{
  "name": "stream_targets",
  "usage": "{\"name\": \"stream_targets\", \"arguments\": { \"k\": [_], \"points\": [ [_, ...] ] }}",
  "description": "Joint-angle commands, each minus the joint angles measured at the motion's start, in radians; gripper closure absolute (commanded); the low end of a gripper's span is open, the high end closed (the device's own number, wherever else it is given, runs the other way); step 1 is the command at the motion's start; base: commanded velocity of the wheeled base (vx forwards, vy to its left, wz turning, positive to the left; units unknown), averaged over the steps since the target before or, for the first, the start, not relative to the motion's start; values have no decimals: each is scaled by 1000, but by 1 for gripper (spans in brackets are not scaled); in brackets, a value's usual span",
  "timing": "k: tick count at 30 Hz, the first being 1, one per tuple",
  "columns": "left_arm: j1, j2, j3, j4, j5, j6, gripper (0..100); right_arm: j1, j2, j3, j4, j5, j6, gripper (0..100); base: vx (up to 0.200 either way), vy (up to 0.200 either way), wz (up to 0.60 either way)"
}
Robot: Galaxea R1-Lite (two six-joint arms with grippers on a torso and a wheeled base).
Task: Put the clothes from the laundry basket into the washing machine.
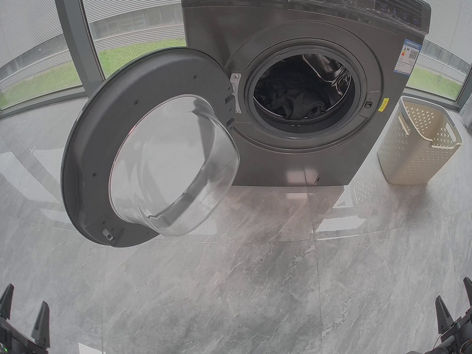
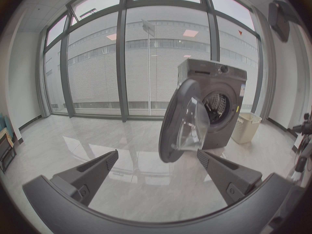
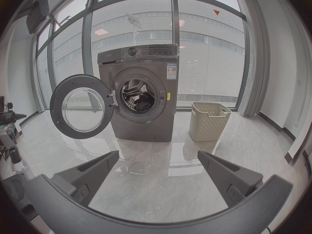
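Clothes (image 1: 295, 102) inside washing machine (image 1: 275, 168), well apart from left hand (image 1: 24, 298), right hand (image 1: 452, 291).

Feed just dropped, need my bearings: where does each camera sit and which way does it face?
Head: on the robot's head, looking forward and down at the washer, its open door and the basket; left tool and right tool at the bottom corners.
Left wrist: on the left arm, facing the washer at a slant, door nearly edge-on; open left tool in front.
Right wrist: on the right arm, facing the washer front more squarely; open right tool in front.
Shared: all three show washer, door and basket.
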Motion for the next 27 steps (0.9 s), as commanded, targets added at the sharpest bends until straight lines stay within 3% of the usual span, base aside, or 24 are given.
{"name": "stream_targets", "arguments": {
  "k": [1, 7, 12, 13, 15, 17, 18, 23, 27],
  "points": [
    [-25, 315, -278, -41, -61, -62, 0, -1, -14, 18, 1, 0, 4, 0, 0, 0, 0],
    [-51, 675, -332, -232, -93, -54, 0, -1, -14, 16, 1, -1, 4, 0, 0, 0, 0],
    [-40, 919, -405, -394, -150, -76, 0, -1, -14, 16, 1, -1, 4, 0, 0, 0, 0],
    [-37, 988, -433, -430, -202, -85, 0, -1, -14, 16, 1, 0, 4, 0, 0, 0, 0],
    [-34, 1022, -450, -443, -226, -85, 0, 0, -14, 16, 1, -1, 4, 0, 0, 0, 0],
    [-22, 1102, -493, -459, -300, -84, 0, -1, -14, 16, 1, -1, 4, 0, 0, 0, 0],
    [-19, 1108, -497, -459, -308, -84, 0, 0, -14, 16, 1, 0, 4, 0, 0, 0, 0],
    [-25, 1155, -530, -469, -489, -91, 0, 0, -14, 16, -1, 0, 2, 0, 0, 0, 0],
    [-65, 1146, -526, -469, -558, -93, 0, 0, -14, 16, -1, 0, 4, 0, 0, 0, 0]
  ]
}}
